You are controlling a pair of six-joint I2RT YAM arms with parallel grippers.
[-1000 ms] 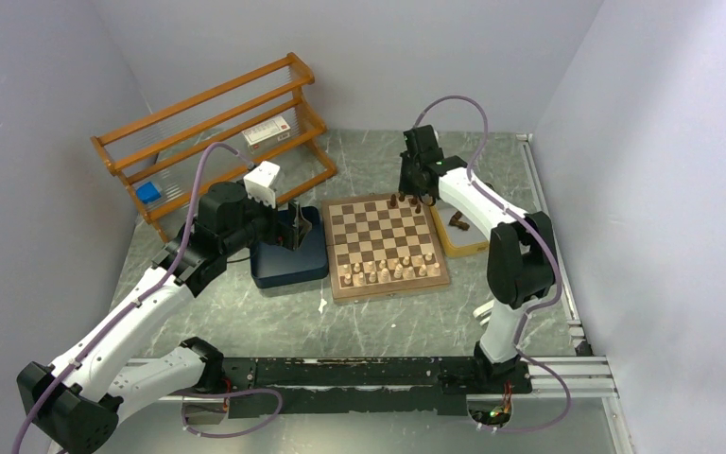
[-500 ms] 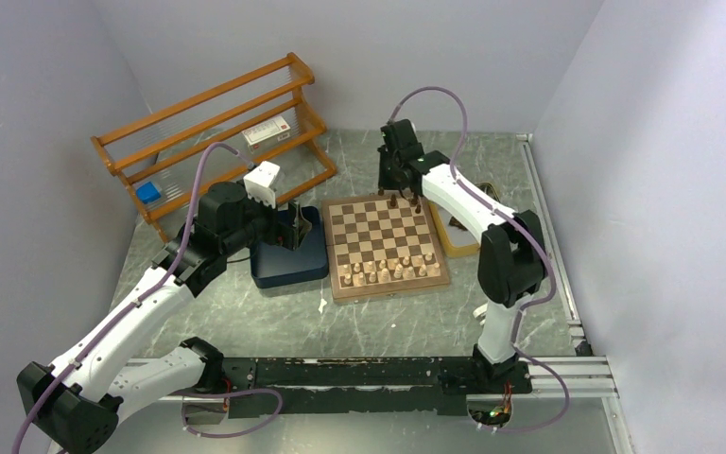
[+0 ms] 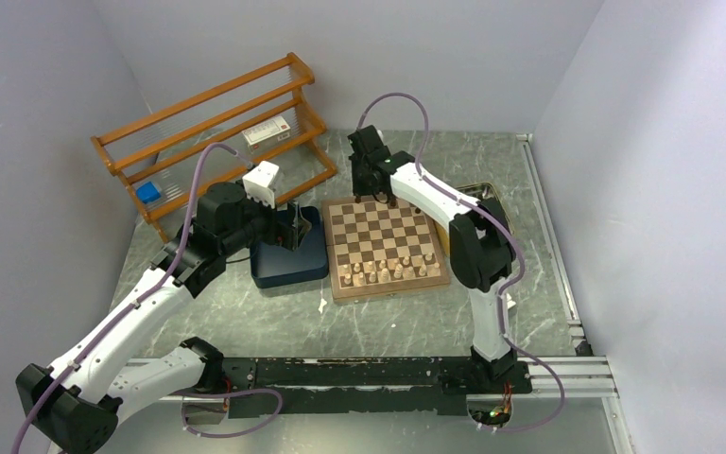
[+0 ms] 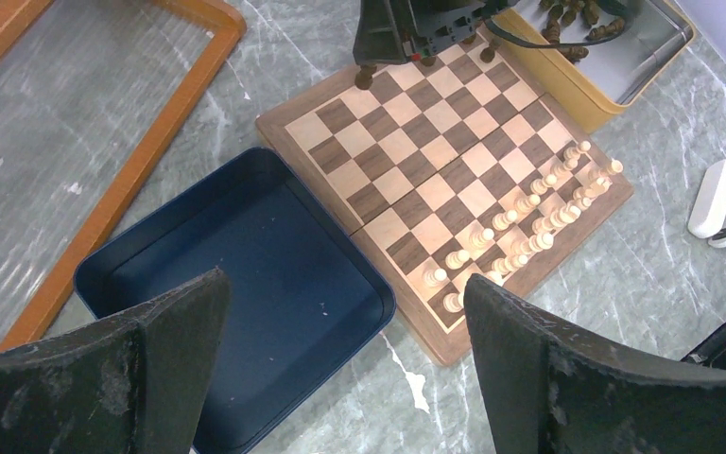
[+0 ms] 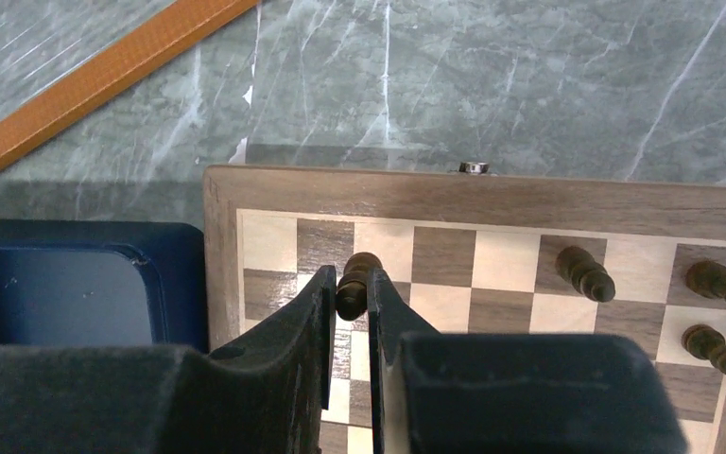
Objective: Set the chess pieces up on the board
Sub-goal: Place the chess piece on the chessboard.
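Clamps a dark chess piece (image 5: 354,284) between the pads of the right gripper (image 5: 350,279), jaws drawn in to a narrow slot around it, rounded head poking out just past the fingertips. Hangs it over the far left corner of the board (image 5: 529,194), above the second column in from the left border, within the two farthest rows; cannot tell whether the base touches the wood. Farther right on those same far rows, three more dark chessmen (image 5: 581,270), each apart from the others. Along the two nearest rows, pale chessmen (image 3: 388,270) packed in lines. Holds nothing in the left gripper (image 4: 340,284), fingers spread wide, poised above the blue tray (image 4: 265,246), itself just beside the board's left edge. Off the board's right side, a yellow-walled tin (image 4: 581,95) with loose dark pieces (image 4: 577,17) heaped inside. Beyond the tray, toward the far left of the table, an orange wooden rack (image 3: 198,100).
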